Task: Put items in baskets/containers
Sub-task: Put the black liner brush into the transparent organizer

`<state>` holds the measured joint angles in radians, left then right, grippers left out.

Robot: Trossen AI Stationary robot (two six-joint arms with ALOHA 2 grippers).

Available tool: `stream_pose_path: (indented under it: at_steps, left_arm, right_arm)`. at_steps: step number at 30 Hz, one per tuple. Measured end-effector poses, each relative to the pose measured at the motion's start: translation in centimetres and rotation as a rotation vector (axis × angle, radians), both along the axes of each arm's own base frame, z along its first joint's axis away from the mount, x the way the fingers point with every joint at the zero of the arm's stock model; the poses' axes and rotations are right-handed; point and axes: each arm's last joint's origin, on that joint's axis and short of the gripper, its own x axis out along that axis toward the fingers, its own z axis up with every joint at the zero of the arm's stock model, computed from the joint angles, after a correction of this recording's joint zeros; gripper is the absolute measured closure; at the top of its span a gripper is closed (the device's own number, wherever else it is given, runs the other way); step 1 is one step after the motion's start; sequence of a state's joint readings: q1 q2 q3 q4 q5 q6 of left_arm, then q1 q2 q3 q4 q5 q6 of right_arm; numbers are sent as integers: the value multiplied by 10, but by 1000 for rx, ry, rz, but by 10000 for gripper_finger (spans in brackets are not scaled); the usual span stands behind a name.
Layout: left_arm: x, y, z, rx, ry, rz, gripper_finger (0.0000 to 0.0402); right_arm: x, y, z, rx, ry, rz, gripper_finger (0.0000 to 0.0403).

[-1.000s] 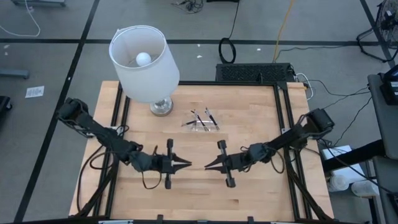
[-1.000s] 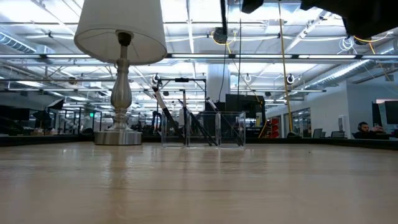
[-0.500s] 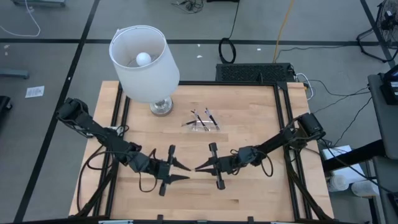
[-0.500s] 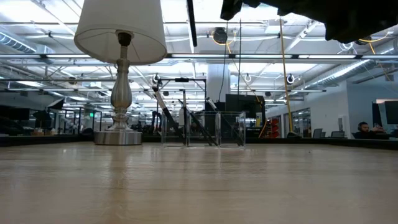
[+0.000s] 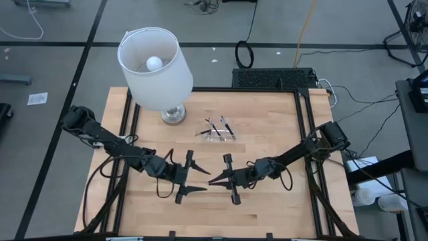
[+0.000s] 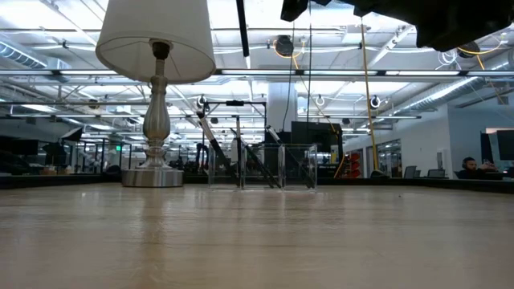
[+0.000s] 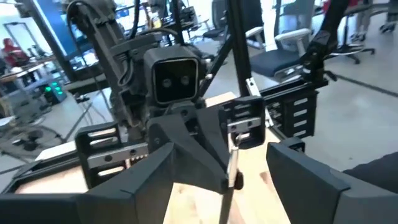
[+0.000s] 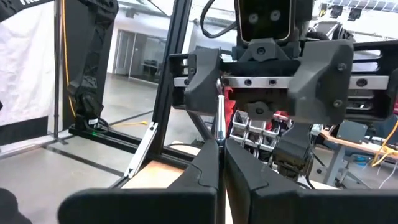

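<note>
We saw thin dark sticks with pale ends in the clear tray; left pincer apart, right pincer clamped on one stick.

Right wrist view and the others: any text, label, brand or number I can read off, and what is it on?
No text can be read whole in any view.
Right wrist view: white letters on the dark piece in the top left corner are cut off by the picture's edge, unreadable.
High view: the small white paper sheet on the floor is too small to read.
</note>
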<state>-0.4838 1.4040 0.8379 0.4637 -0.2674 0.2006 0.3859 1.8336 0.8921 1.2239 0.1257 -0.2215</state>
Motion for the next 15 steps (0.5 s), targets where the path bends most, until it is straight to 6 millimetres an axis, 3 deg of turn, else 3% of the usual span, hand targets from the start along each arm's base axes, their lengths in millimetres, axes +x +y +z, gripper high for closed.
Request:
stream_pose_path:
  at_steps: [15]
  left_arm:
    - [9,6,-6,-7,8,-47,247]
  right_arm:
    - [0,0,2,4,-19,-3,403]
